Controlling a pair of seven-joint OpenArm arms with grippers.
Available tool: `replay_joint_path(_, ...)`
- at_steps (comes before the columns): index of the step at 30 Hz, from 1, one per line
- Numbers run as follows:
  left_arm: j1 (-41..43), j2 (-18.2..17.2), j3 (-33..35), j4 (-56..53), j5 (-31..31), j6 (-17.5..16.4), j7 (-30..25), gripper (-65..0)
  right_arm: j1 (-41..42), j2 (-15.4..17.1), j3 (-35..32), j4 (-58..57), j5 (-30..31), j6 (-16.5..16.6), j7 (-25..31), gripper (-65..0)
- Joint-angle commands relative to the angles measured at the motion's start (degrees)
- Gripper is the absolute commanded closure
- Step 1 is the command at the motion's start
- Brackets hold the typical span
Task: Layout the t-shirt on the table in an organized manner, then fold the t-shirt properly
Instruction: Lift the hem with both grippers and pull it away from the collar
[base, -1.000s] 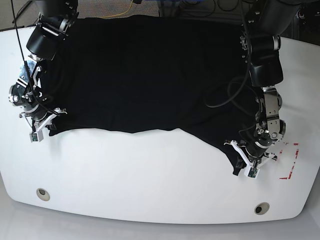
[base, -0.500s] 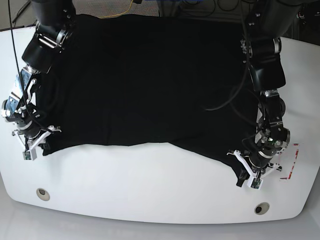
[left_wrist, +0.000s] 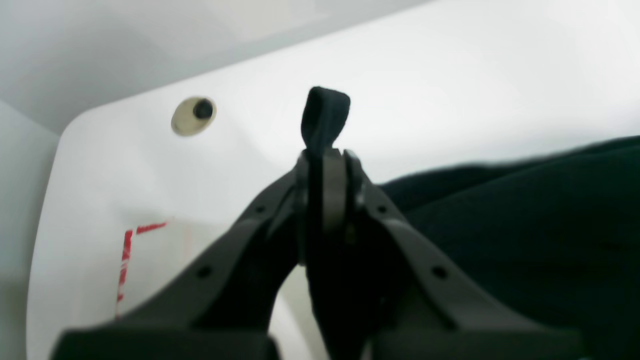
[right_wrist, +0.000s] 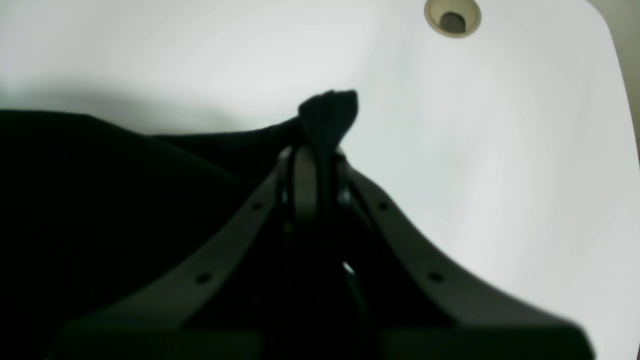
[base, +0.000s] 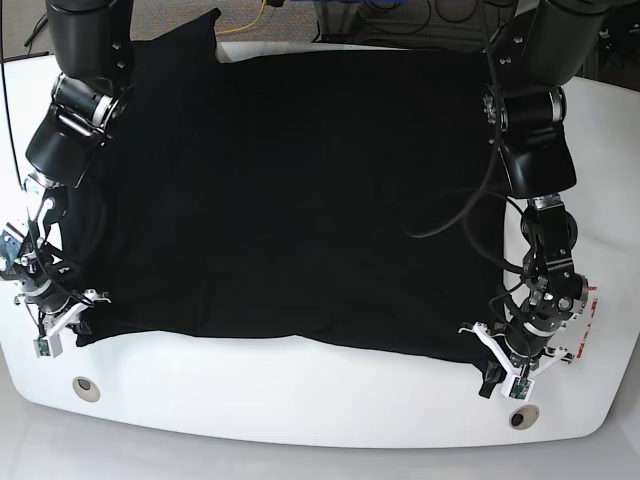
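At the near edge of the glossy white tabletop (base: 300, 400), both arms are dragging the hem of the plain black soft-fabric t-shirt (base: 300, 190) toward the camera side. The shirt covers most of the table, far edge at the back rim, hem just short of the two round holes.

Left gripper (left_wrist: 325, 165): jaws pressed together on a tuft of hem, fabric poking out past the tips. Right gripper (right_wrist: 320, 165): same, pinching a bunched hem corner. Both wrist views are clear on that.

Doing it well, my read: keep both pulls even and low so the hem lands straight. In the base view the left-arm corner (base: 505, 365) sits a bit nearer the front than the right-arm corner (base: 60, 325), so the hem runs slightly skewed. Level it before release. Keep tension across the width to kill the ripple mid-hem.

Room: little table left ahead. The round hole (base: 522, 417) is just beside the left gripper, the other hole (base: 86, 387) near the right one. The red outline mark (base: 585, 330) is beside the left gripper. The side margins are narrow. Risk is overpulling the hem off the front rim.
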Motion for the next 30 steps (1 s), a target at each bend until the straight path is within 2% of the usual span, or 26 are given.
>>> replay_joint_path(1, -0.84, -0.51, -1.4, 4.23, -0.75, 0.23, -1.97, 0.0, -0.22, 1.33, 0.34, 0.82, 0.27, -0.13, 1.19, -0.4)
replay_joint_path(8, 1.18, -0.51, -2.54, 5.28, -0.75, 0.23, -1.97, 0.0, -5.67, 0.54, 0.43, 0.73, 0.54, -0.22, 1.63, -0.4)
replay_joint_path(15, 1.97, -1.57, -2.54, 5.28, -0.75, 0.23, -2.05, 0.0, -9.62, -0.95, 0.43, 0.73, 0.18, -0.22, 5.76, -0.4)
replay_joint_path(23, 2.23, -2.09, -2.54, 5.46, -0.66, 0.23, -1.97, 0.0, -11.03, -0.86, 0.43, 1.0, 0.54, -0.22, 4.0, -0.3)
replay_joint_path(30, 5.4, -3.32, -2.54, 6.42, -0.75, 0.23, -1.97, 0.0, -14.37, -0.69, 0.43, 5.66, 0.54, -0.22, 1.45, -0.3)
